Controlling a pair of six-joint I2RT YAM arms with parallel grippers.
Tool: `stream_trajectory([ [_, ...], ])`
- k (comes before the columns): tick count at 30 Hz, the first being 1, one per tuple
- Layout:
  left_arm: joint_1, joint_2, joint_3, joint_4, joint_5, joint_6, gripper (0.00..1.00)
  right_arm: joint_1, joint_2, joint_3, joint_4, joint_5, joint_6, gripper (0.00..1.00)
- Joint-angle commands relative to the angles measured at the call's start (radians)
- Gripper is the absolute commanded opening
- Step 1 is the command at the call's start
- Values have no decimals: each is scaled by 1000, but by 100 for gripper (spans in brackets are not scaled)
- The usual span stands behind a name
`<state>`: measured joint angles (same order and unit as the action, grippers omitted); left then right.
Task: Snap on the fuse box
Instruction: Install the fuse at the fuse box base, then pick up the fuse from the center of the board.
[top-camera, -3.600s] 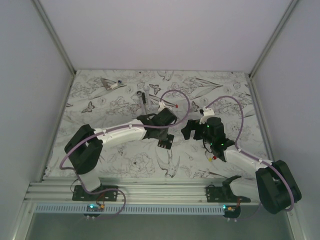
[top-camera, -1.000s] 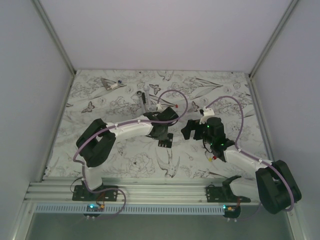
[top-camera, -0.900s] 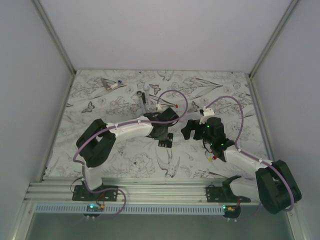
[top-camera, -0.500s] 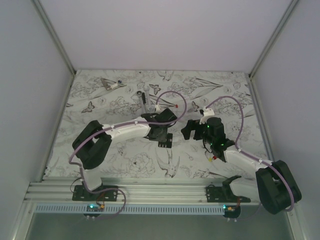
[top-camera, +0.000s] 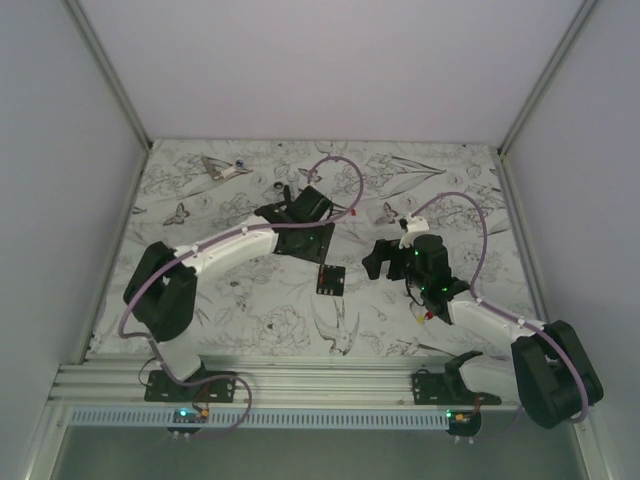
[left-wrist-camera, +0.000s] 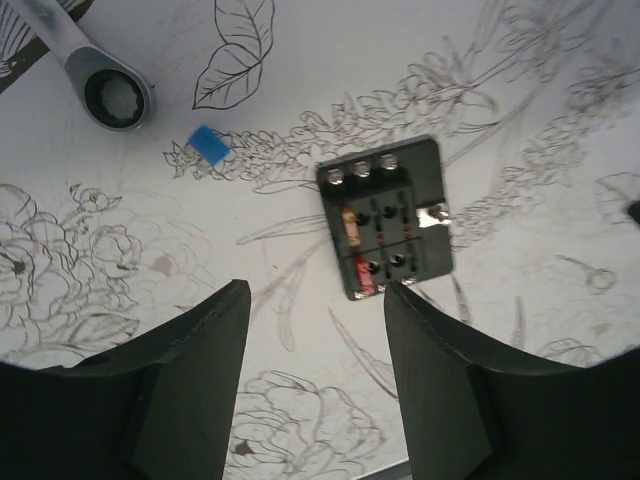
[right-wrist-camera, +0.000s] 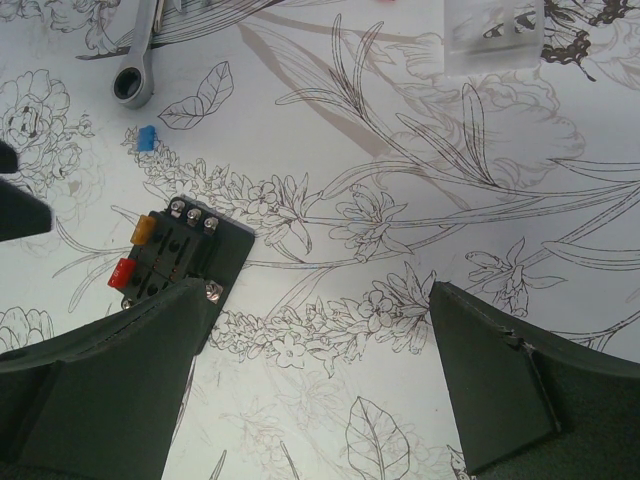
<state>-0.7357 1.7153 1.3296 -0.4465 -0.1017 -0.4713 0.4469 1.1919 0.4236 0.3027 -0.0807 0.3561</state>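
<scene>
The fuse box (top-camera: 330, 279) is a small black box lying flat on the flower-print table. In the left wrist view the fuse box (left-wrist-camera: 385, 218) shows three screws, an orange fuse and a red fuse. In the right wrist view the fuse box (right-wrist-camera: 180, 255) lies beside my left fingertip. My left gripper (top-camera: 310, 240) is open and empty, raised above the table just to the left of the box; it also shows in the left wrist view (left-wrist-camera: 315, 290). My right gripper (top-camera: 383, 262) is open and empty, just right of the box; it also shows in the right wrist view (right-wrist-camera: 320, 290).
A clear plastic cover (right-wrist-camera: 493, 35) lies farther back. A ring wrench (left-wrist-camera: 117, 97) and a small blue fuse (left-wrist-camera: 209, 145) lie beyond the box; both also show in the right wrist view, wrench (right-wrist-camera: 135, 80) and fuse (right-wrist-camera: 146, 138). A grey metal piece (top-camera: 222, 167) lies far left.
My left gripper has risen and moved a little to the left, off the fuse box, which is now uncovered. The right arm has not moved.
</scene>
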Motion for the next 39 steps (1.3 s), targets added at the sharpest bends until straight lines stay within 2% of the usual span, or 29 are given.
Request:
stream_trajectory([
  [1,71,77,15,12,137,173,57,-10,-11,-4,28,-7,13,100],
  [4,120,114,30,38,182,224,53,-10,-8,-5,28,-4,12,100],
  [11,178,236,102,43,251,294,51,-10,7,-1,32,-5,10,100],
  [16,199,301,137,42,256,321,44,-10,9,-2,36,-7,8,100],
  [23,222,352,155,42,271,351,46,-10,18,-1,40,-15,10,100],
  [31,206,329,101,35,287,329,46,-10,25,0,40,-14,9,100],
  [39,167,247,12,20,228,201,45,-10,28,1,40,-14,9,100],
])
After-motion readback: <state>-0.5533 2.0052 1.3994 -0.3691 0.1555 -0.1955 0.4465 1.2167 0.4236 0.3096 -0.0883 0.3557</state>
